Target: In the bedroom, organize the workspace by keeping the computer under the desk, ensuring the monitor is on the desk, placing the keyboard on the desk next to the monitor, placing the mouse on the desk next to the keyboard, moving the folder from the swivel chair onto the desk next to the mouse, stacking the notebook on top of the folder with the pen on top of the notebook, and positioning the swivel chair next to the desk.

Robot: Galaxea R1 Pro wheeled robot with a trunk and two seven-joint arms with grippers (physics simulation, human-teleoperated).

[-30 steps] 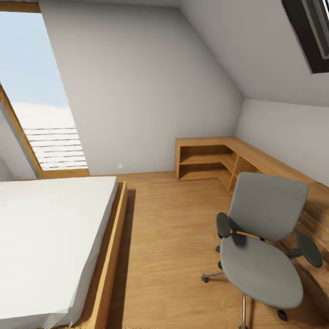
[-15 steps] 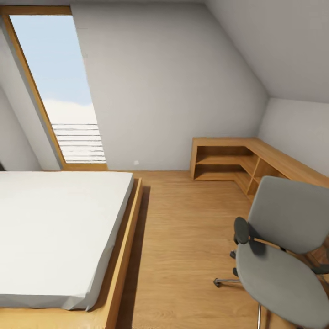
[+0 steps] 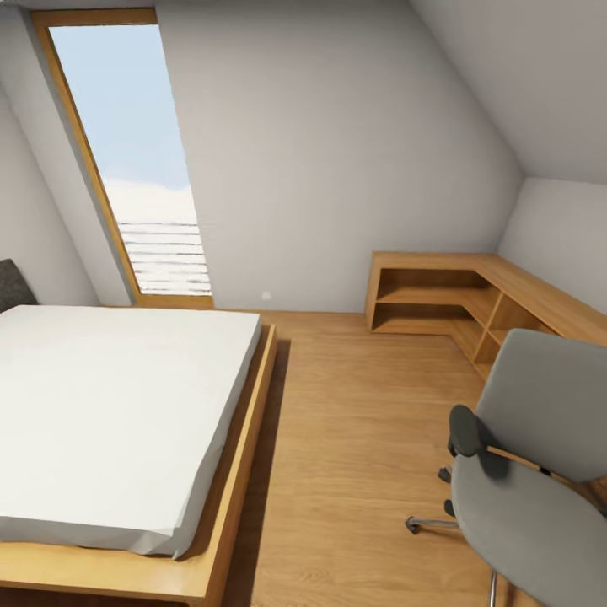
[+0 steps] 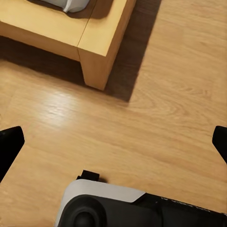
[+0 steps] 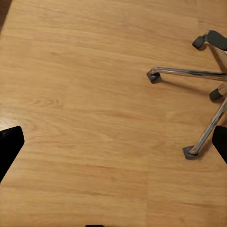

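- Both pincers are hanging released over the wood floor [image 5: 85,94]: the left gripper [image 4: 113,142] near the bed frame's corner [image 4: 97,45], the right gripper [image 5: 113,142] beside the swivel chair's chrome base [image 5: 198,94].
- Swivel chair [image 3: 527,472] is sitting by the corner shelf unit [image 3: 438,295]; its seat is showing no folder.
- Desk is lying outside these views.
- Risk, as I judge it: the robot's base could be clipping the casters while driving, rolling the chair away.

Grey swivel chair [image 3: 539,472], white bed [image 3: 118,413]
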